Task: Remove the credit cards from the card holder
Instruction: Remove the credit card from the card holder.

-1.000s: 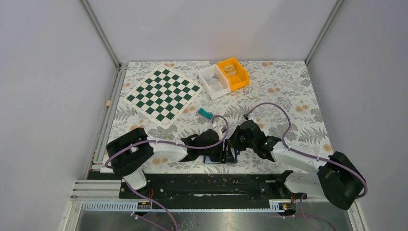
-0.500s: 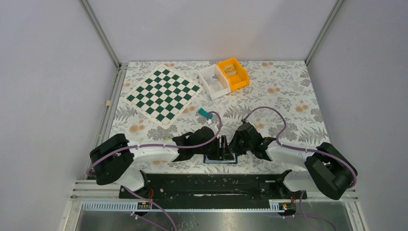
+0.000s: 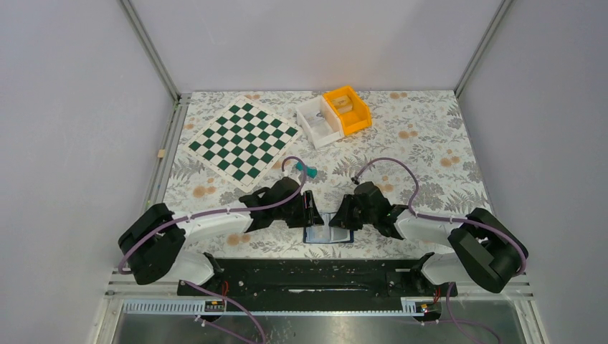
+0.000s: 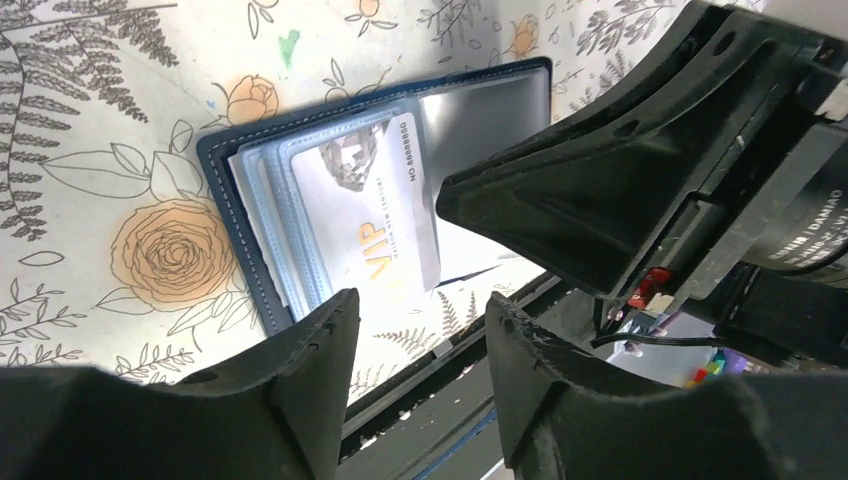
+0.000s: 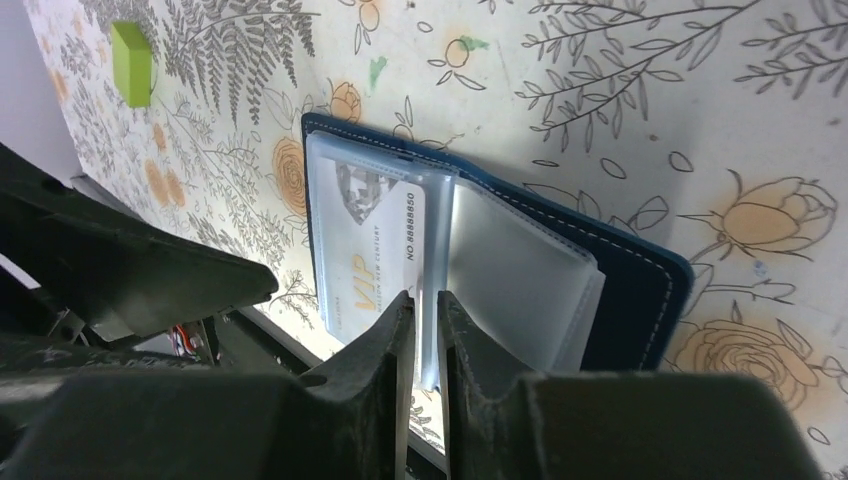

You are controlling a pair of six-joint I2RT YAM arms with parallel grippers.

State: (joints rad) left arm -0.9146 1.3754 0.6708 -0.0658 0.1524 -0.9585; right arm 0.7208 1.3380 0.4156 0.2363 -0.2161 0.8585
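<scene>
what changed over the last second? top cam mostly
Left gripper backed off the card holder toward the far side, its arm swinging left; it is open and empty. The card holder, hidden under both grippers before, now lies open in view. Right gripper stayed at it, fingers slightly apart over a clear sleeve. VIP card is not out yet. Chessboard unmoved.

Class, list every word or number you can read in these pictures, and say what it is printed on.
"VIP": on the card in the holder.
"NO 88888": same card; last digits unclear.
"NEW CENTURY": small print there; rest blurred.
"DAMIAO": on the right arm; rest unreadable.
</scene>
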